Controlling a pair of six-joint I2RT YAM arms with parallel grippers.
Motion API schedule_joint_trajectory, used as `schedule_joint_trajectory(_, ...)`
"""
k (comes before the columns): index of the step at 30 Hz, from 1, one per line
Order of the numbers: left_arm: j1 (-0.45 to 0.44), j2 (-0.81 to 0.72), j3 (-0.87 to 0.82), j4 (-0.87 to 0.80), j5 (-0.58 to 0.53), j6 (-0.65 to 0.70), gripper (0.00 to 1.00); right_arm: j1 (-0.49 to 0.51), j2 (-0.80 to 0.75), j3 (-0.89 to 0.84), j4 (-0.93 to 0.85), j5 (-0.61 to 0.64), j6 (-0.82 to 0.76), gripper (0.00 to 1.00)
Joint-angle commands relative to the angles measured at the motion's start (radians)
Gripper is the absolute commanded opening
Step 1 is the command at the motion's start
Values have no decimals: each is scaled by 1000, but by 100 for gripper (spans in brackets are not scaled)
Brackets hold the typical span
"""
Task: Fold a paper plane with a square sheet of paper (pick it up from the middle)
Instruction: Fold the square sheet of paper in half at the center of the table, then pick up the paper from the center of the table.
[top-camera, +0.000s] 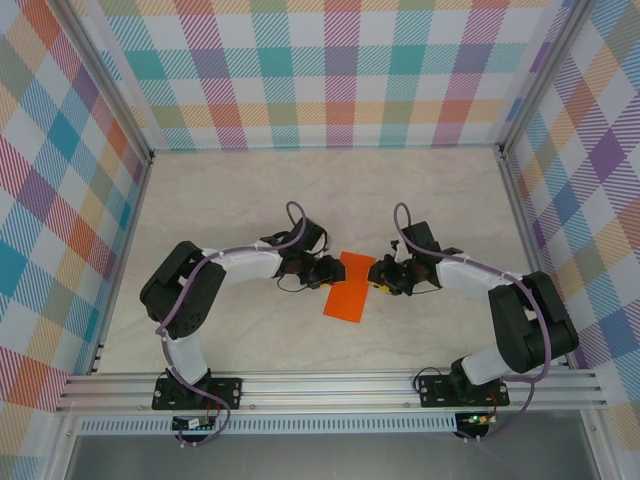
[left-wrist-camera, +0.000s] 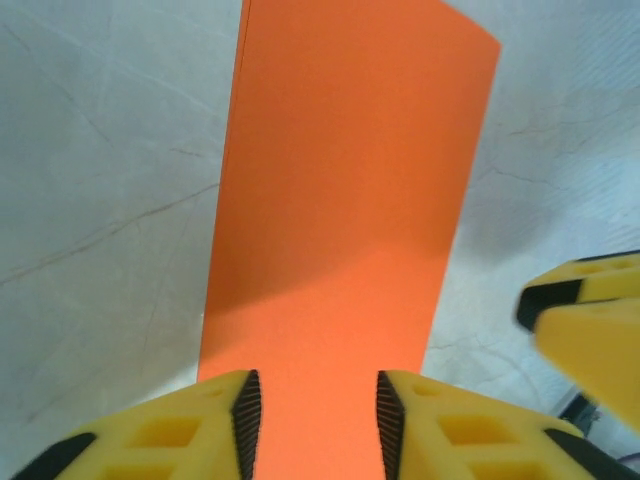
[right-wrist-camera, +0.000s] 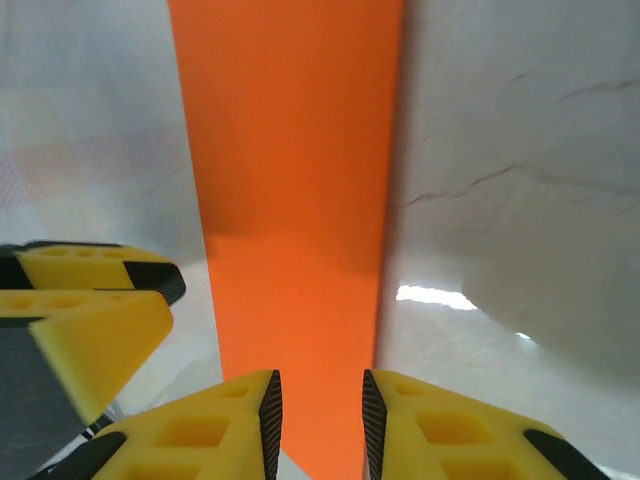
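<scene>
The square sheet of paper is bright orange and lies on the table as a narrow folded rectangle, not in the shape of a paper plane. My left gripper stands at its upper left edge and my right gripper at its upper right edge, facing each other. In the left wrist view the paper runs away from the left gripper, whose jaws stand apart above it. In the right wrist view the paper shows through the gap of the right gripper, which is also open.
The marble-patterned tabletop is ringed by checked walls and a metal rail at the near edge. A right finger shows in the left wrist view, and a left finger in the right wrist view.
</scene>
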Motion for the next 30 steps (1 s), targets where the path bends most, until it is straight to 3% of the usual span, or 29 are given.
schedule_joint_trajectory(1,33,-58,-46,13,19,-26,42,52,-7,11,1,54,51,28)
schedule_joint_trajectory(8,78,-51,-94,77,100,-49,49,105,49,25,27,74,78,26)
schedule_joint_trajectory(30,80,18,-53,51,162,-22,51,105,129,17,31,103,73,25)
